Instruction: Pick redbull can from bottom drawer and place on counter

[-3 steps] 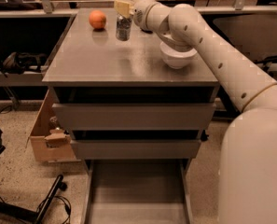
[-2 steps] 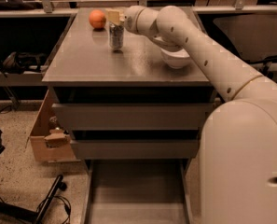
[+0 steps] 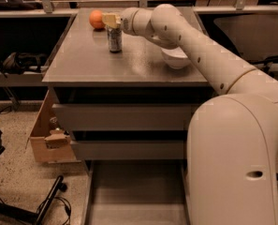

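releases the can (image 3: 114, 40) upright on the tabletop (image 3: 143, 67).
opens the claw at its top, near an orange (image 3: 96, 19), left of a white bowl (image 3: 176, 59).

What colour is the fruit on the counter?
The fruit is orange, camera view; gripper at the redbull can.
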